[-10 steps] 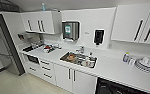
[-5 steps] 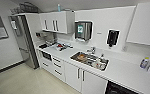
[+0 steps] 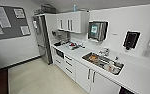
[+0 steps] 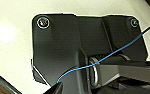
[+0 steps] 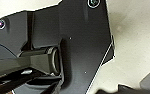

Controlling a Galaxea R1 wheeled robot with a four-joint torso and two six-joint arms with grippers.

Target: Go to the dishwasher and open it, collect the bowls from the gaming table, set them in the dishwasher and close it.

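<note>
1. Left of the sink (image 3: 103,62), far along the wall: one notice board (image 3: 8,22); nearer, one steel fridge (image 3: 42,40); neither is the goal, so pass them by.
2. Above and left of the sink: one run of white upper cabinets (image 3: 71,23); above the sink, one paper dispenser (image 3: 98,30); above and right, one dark soap dispenser (image 3: 131,40).
3. Below the sink: two white doors (image 3: 91,77), each with a black handle; not the dishwasher.
4. Right of the sink, under the counter (image 3: 138,75): one dark patch (image 3: 126,91), possibly the dishwasher; cannot tell.
5. Keep turning left, away from that spot; stop clear enough for a door to drop.
6. Left gripper and right gripper: cannot tell how far open, nor whether anything is held.
</note>
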